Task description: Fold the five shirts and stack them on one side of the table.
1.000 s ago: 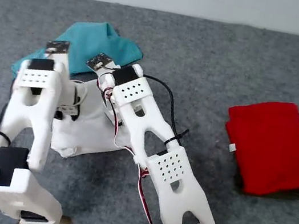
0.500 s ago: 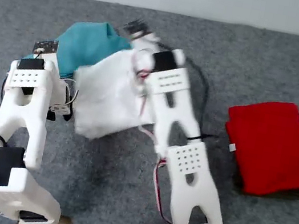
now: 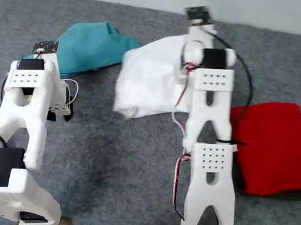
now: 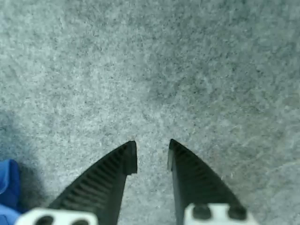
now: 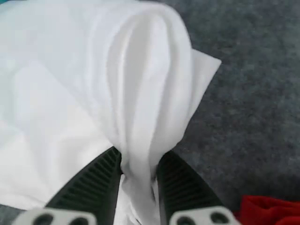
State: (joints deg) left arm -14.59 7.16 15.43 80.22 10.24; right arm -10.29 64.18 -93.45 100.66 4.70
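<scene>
White shirt [image 3: 144,82], partly hidden by the right arm [image 3: 212,94], clenched in right pincer [image 5: 139,157]; left pincer [image 4: 151,143] released.

The high camera looks down on the counter [image 3: 129,167] from the near side. The wrist cameras sit close behind the left tool [image 4: 151,157] and right tool [image 5: 138,164], facing down along them. High and right wrist views share the white shirt [image 3: 147,83].

Right gripper [image 5: 139,160] pinching a white shirt [image 5: 93,79]
Its jaws clamp a bunched fold; grey table [image 5: 248,108] lies beyond, and a red cloth [image 5: 272,212], probably another shirt, sits near the gripper.
</scene>
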